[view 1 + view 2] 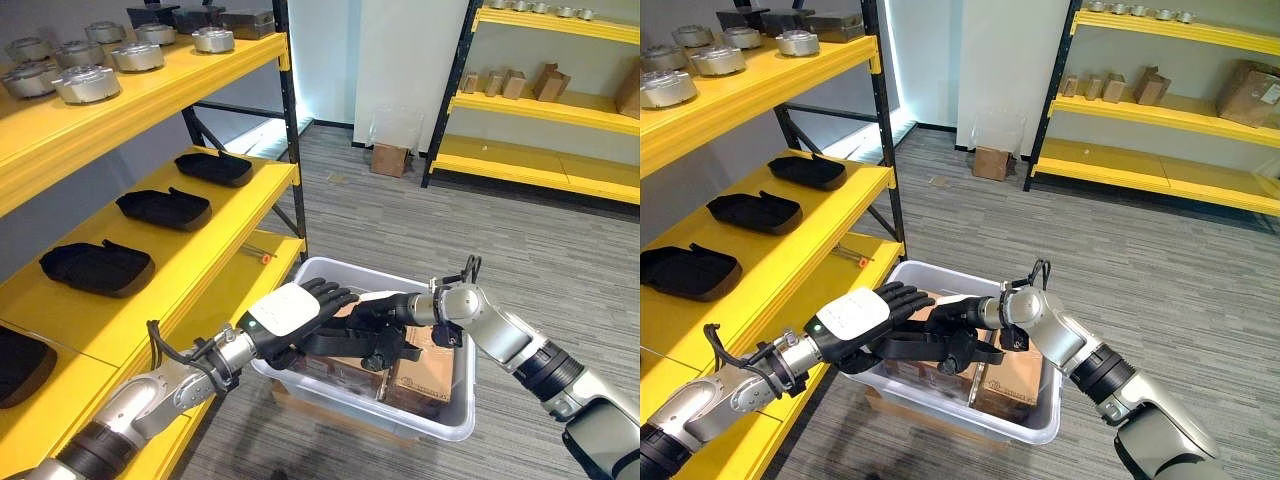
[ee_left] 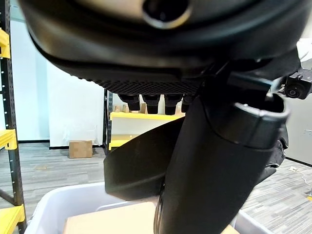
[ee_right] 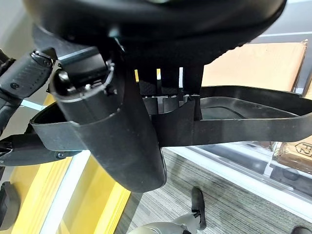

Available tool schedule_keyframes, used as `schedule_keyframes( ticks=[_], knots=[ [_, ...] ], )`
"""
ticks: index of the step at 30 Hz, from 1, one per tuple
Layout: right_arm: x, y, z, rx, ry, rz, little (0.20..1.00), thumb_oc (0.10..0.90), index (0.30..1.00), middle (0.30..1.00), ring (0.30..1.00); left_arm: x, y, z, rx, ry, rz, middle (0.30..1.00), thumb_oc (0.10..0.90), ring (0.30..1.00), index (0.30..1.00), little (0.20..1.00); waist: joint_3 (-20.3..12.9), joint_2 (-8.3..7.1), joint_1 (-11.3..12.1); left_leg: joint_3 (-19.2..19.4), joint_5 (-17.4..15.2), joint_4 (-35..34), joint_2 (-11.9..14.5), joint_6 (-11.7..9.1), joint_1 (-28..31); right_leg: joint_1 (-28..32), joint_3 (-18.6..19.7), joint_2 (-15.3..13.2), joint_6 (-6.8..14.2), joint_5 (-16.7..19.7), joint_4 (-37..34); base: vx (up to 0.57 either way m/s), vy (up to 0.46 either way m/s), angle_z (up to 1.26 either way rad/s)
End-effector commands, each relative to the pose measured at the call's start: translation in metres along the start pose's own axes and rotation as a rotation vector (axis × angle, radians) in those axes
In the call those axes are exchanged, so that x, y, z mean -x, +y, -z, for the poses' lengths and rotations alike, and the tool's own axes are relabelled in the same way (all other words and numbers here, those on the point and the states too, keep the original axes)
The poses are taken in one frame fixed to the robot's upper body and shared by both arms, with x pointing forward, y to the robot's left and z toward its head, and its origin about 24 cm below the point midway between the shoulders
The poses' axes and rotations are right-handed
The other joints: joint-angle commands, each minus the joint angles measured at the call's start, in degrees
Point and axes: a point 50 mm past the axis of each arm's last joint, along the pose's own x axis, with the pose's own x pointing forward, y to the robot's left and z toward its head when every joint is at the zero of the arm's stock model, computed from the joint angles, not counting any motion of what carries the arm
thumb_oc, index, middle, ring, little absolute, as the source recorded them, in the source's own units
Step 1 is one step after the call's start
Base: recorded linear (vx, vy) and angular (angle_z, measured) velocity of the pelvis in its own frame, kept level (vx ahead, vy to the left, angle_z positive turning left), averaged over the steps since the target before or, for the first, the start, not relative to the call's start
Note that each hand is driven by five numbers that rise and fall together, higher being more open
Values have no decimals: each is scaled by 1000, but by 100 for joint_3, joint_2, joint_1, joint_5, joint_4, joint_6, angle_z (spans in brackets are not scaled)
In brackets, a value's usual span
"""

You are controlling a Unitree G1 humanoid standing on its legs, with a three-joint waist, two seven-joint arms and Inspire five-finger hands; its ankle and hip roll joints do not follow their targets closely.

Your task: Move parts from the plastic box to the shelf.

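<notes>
Bright, even light; close wrist views blurred.

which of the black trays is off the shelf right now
The black tray held over the plastic box between the left hand and right hand; the others lie on the yellow shelf.

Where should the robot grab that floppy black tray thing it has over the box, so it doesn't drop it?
By the raised rim at both ends, much as now: the left hand at one end of the black tray, the right hand at the other. It is wide, thin and shallow, so one hand would probably let it tip back into the plastic box.
</notes>
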Motion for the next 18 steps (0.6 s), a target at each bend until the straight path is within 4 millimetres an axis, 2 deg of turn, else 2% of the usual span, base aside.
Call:
schedule_keyframes(
  ticks=[1, 18],
  knots=[
    [19, -41, -66, 257, -168, 120, 300, 400, 300, 300, 300, -20, 32, 9, -18, 6, -176, 1000, 900, 1000, 1000, 1000, -265, -6, 14, -133, -241, -26, 426, -229, 175, -135, -585, -334, 73, -437, 726, 0, 0, 0],
    [23, -42, -69, 254, -214, 152, 300, 400, 300, 300, 300, -33, 26, -10, 137, -61, -215, 1000, 900, 1000, 1000, 1000, -260, -72, 33, -172, -245, -32, 434, -221, 146, -155, -628, -313, 62, -442, 749, 0, 0, 0]
  ],
)
